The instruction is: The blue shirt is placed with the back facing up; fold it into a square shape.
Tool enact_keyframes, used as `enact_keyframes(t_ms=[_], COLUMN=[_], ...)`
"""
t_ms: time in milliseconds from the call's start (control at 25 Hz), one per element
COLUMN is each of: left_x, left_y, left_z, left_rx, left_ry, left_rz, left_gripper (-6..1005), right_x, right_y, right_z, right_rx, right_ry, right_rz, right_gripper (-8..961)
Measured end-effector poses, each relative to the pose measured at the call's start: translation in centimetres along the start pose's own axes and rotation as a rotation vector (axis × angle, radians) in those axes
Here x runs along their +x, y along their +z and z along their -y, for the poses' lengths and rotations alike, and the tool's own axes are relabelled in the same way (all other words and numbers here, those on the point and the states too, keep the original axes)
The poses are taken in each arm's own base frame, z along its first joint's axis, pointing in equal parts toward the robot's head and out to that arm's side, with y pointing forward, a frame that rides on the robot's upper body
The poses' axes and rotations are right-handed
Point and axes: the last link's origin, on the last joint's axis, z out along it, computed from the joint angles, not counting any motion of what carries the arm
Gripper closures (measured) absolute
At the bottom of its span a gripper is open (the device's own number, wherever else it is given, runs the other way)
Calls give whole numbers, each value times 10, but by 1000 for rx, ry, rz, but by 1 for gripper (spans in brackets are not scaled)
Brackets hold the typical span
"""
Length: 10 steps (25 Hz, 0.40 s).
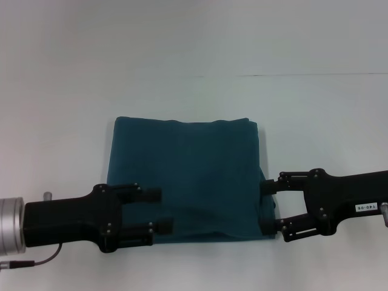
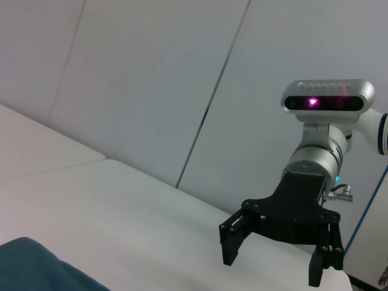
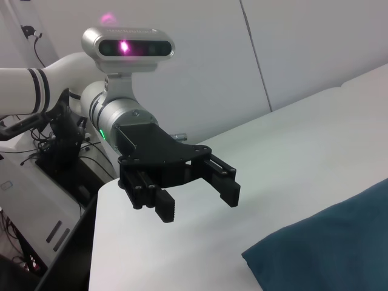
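Both end effectors hang with fingers apart and nothing between them. Your left end effector sits over the near-left corner of the blue shirt, its fingers pointing inward above the cloth; whether they touch the fabric you cannot tell. Your right end effector is at the shirt's near-right edge, its fingertips well above the hem. In each wrist view you see the opposite end effector held above the white desk, spread and empty.

The shirt lies flat on the desk between the two arms, already folded into a compact block, plain side up, roughly square with tidy edges and a slight bulge along its right side.

Judging by that shape, the folding looks essentially done. You are at the release stage, so your next move probably calls for drawing both arms outward and up without dragging the top layer.
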Motion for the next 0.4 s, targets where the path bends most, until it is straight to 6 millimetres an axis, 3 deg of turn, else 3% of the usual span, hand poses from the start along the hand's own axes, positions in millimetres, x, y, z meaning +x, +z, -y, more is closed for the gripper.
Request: enact_keyframes(t_ms=[400], left_x=[0], left_y=[0], left_z=[2], left_rx=[12], left_ry=[0], left_rz=[1], left_gripper=[280], right_x=[0], right_y=[0], right_z=[0], right_rx=[0], right_ry=[1], right_rz=[0], right_gripper=[36])
